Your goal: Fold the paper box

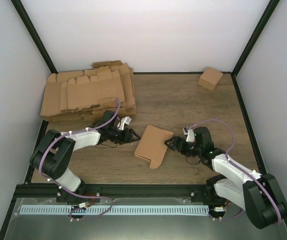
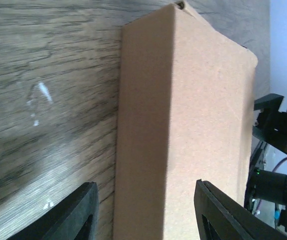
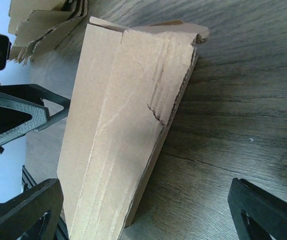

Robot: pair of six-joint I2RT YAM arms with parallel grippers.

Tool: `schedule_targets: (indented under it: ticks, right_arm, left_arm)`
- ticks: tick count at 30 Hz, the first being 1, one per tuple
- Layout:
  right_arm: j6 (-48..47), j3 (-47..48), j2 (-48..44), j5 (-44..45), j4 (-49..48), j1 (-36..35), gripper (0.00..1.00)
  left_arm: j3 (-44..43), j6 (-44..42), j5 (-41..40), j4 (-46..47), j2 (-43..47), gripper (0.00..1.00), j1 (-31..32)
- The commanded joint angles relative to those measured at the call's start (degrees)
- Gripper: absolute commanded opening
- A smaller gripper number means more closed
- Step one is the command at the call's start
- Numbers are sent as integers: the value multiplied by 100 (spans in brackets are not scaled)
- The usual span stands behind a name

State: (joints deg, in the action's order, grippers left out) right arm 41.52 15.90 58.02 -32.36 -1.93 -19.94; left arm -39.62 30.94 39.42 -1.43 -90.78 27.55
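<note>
**Hazard and layout.** The half-raised brown cardboard box sleeve (image 1: 152, 145) may skid over the wood-grain table (image 1: 193, 105) or collapse flat if one side pushes it unbraced; its ragged, creased end (image 3: 168, 85) could buckle away from the scored line. The sleeve lies mid-table, between the two tools; the left gripper (image 1: 133, 135) is just beside its left edge, jaws part open, the sleeve ahead of the gap; the right gripper (image 1: 169, 143) is just beside its right corner, jaws spread wide, holding nothing; contact on either side cannot be told.
</note>
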Motion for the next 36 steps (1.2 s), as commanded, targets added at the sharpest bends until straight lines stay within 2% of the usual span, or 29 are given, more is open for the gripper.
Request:
schedule_targets:
  ticks: [1, 8, 17, 25, 27, 29, 36]
  right_arm:
    - [-104, 76, 85, -68, -88, 70, 94]
    - [-156, 36, 84, -95, -65, 63, 94]
    - [-156, 12, 177, 34, 72, 61, 93]
    - [-71, -15, -175, 672, 420, 65, 87]
    - [-86, 43, 32, 890, 567, 66, 81]
    - [-83, 74, 275, 913, 610, 68, 71]
    - [196, -206, 518, 436, -158, 67, 35]
  left_arm:
    - [-213, -149, 400, 276, -246, 55, 141]
    - [-419, -171, 414, 284, -592, 49, 347]
    - [-284, -32, -234, 146, -723, 34, 275]
    - [-93, -3, -383, 147, -730, 31, 99]
    - [-89, -15, -388, 139, -730, 31, 69]
    - [-86, -31, -404, 130, -748, 31, 37]
    - [-64, -78, -429, 96, -757, 31, -14]
